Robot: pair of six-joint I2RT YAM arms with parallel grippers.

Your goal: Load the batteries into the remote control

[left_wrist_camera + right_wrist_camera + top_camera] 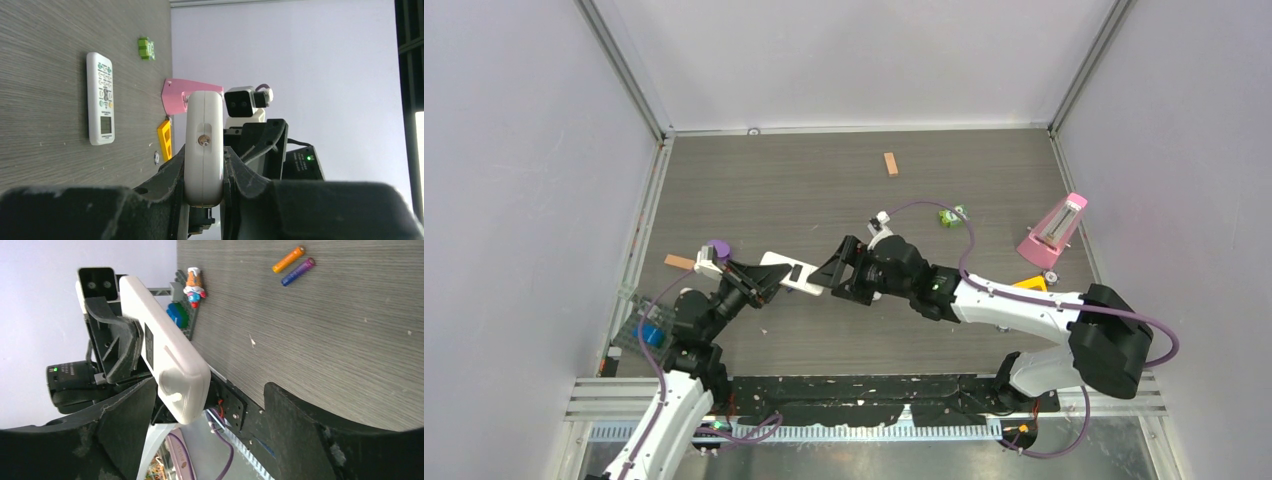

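1. Where the two arms meet above the counter (824, 170), the remote control (789, 272) hangs clear of the surface. Its long axis runs from one arm toward the other.
2. On the left gripper (205, 165), the fingers (167, 175) are clamped on the remote, one against each broad face. The left wrist view shows the remote end-on, with a small round hole in its end.
3. On the right gripper (210, 400), the fingers (300, 425) are spread wide, one on either side of the remote's free end. One sits just beside the body and the other well apart from it; no contact is visible.
4. The right wrist view shows the remote's plain white back with a dark label.
5. The orange battery (288, 259) and the purple battery (298, 271) lie side by side on the counter. They are nearly parallel, close together but not touching, and well apart from the remote. Only an end of the purple one can be made out in the top view.
6. A second white remote (100, 98) lies face up on the counter, its display and coloured buttons showing. It is fully visible only in the left wrist view.
7. A tan wooden block (890, 163) lies toward the far edge, a green toy (951, 216) just beyond the right arm, and a pink metronome (1054, 230) at the right side.
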